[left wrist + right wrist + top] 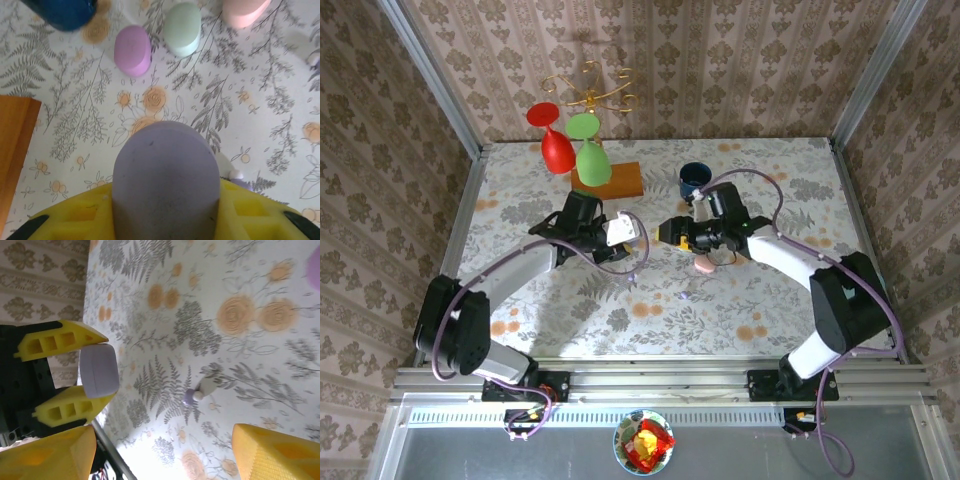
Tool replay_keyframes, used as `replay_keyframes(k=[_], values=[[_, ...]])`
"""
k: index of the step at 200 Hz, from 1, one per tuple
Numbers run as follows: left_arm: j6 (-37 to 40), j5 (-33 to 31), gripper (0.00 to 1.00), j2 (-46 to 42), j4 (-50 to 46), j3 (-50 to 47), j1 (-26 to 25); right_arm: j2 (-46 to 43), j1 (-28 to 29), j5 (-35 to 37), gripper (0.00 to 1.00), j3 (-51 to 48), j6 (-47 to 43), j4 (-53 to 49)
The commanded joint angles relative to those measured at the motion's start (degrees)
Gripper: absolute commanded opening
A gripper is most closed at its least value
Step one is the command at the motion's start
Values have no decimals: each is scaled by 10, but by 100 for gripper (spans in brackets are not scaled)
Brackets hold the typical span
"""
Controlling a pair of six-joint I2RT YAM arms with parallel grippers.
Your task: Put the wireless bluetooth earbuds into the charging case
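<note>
L: my left gripper [104,369] clamped on lavender case [165,170] | R: my right gripper [165,440] spread, empty | earbud [199,391] on tabletop [250,295], near my right fingers | tiny, light, glossy, probably slippery: pinch gently across bulb

Both arms stretched inward over the flowered counter [620,320], their ends facing each other near the middle. The left jaws gripped a pale case [618,232]. A pink case [703,266] lay just beside the right jaws. Farther back stood a blue cup [694,178] and a wooden block [623,180], with red and green glasses [590,160] by it
</note>
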Motion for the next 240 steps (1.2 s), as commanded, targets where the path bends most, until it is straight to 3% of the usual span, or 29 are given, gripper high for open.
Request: replay_keyframes(k=[1,99,132,168,193,214,240], values=[[-9,48,37,-21,25,-15,-6,23,18,-42,73,25,22,42],[-9,64,38,-16,36,-25,-13,71,54,-48,65,43,74,108],[-12,65,38,-18,52,-30,-13,75,55,-54,49,42,86,104],[-25,77,39,-11,53,-19,-13,68,64,-55,41,40,104,109],[-28,75,39,-12,59,-22,-13,53,63,-41,28,36,97,95],[-35,76,53,-22,77,-33,-12,44,59,-41,20,36,95,91],[-67,99,65,-45,136,-64,0,28,50,-48,17,32,100,100]])
